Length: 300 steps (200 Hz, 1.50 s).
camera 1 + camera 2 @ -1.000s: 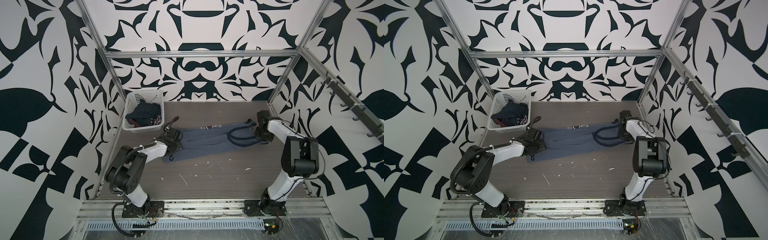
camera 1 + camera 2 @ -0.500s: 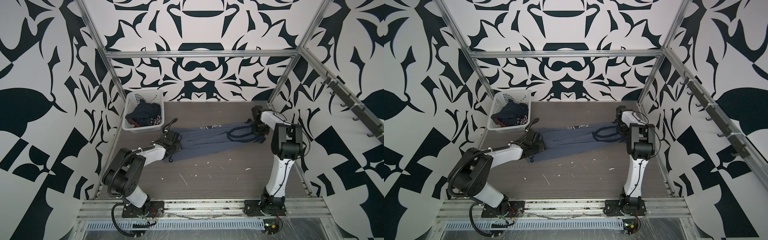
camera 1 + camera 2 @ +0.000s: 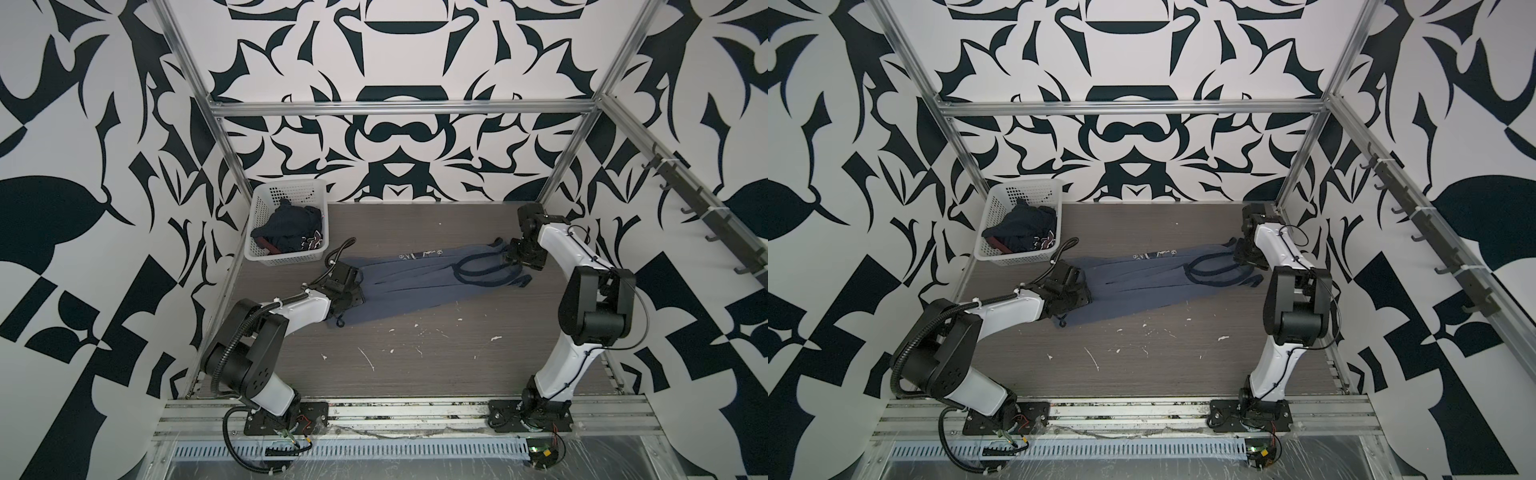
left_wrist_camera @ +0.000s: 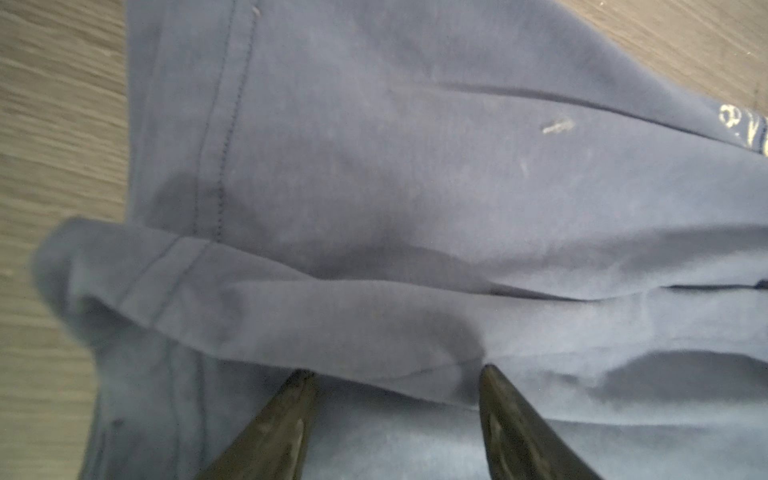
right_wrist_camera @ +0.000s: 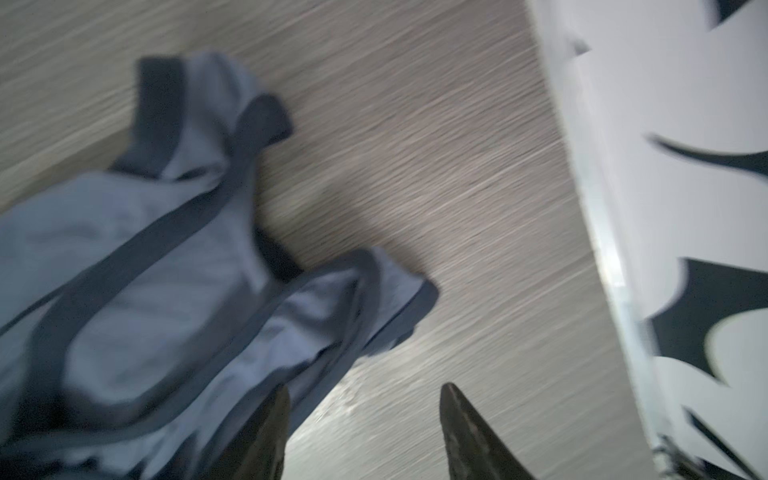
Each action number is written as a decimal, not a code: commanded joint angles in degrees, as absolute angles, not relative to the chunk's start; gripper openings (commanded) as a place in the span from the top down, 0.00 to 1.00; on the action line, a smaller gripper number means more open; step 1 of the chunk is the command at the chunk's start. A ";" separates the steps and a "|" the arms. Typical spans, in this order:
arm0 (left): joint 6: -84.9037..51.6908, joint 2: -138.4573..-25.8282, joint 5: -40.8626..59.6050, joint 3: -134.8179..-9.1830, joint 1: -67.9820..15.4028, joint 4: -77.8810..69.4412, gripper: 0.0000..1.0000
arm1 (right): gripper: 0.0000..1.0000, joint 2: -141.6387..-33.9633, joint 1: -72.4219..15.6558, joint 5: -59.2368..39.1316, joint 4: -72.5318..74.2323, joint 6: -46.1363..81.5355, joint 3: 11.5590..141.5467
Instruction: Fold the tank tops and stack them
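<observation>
Slate-blue navy-trimmed tank top lies stretched on the grey desk beside the white perforated plastic basket, which holds the crumpled navy top. Left tool and right tool stand spread, gripping nothing.

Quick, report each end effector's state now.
Left end effector: open, tips at a fold of the blue top.
Right end effector: open, empty, beside that top.
</observation>
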<state>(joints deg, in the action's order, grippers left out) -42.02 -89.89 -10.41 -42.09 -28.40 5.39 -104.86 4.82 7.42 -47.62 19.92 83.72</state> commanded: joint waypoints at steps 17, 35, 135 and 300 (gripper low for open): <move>-43.20 -90.65 -8.98 -41.07 -28.56 12.56 0.34 | 0.38 -100.67 5.66 -1.41 -45.33 20.69 79.46; -43.33 -90.70 -9.06 -40.84 -28.59 12.57 0.34 | 0.38 -98.74 6.88 -1.65 -45.53 21.16 78.67; -43.15 -92.75 -7.12 -38.60 -30.33 12.89 0.34 | 0.34 -99.08 -6.31 -3.95 -39.38 25.31 72.94; -57.01 -86.46 -7.98 -41.42 -70.82 18.85 0.33 | 0.38 -139.29 -8.19 5.52 -53.49 17.31 123.52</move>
